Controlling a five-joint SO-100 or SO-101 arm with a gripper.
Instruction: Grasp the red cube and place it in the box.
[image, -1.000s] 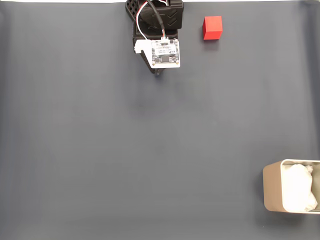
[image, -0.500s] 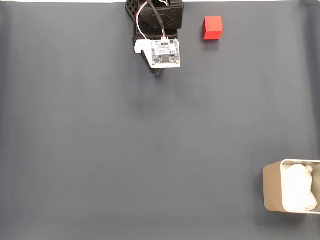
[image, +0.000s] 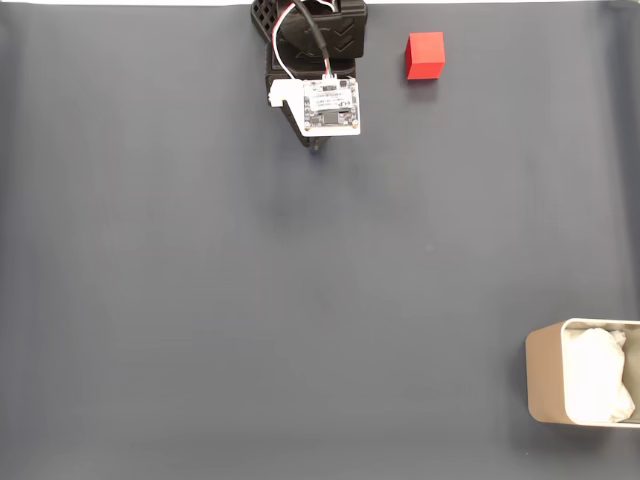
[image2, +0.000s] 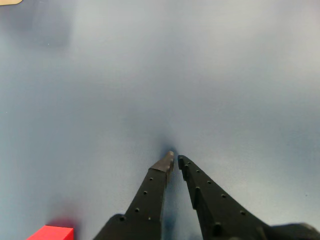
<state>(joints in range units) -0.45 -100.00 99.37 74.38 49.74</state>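
- In the fixed view we see the arm (image: 310, 45) folded at the top edge of the dark tabletop (image: 250, 300), with a white circuit board (image: 330, 105) on its upper side and white and red wires running up from it.
- The cube (image: 425, 55) sits on the tabletop just to the right of the arm in that view, apart from it and untouched.
- The box (image: 545, 375) stands far from the arm, in the bottom right corner of the fixed view, cut by the picture's right edge; white padding (image: 598, 375) lies inside it.
- In the wrist view the gripper (image2: 175, 159) points down at the bare tabletop, its two black fingers (image2: 150, 195) drawn together so that the tips nearly meet, with nothing between them.
- We judge the tips to be close above the surface, perhaps touching it, since a faint shadow sits right at them; the view does not settle this.
- The cube (image2: 50, 233) shows as a red corner at the bottom left of the wrist view, to the left of the fingers and clear of them.
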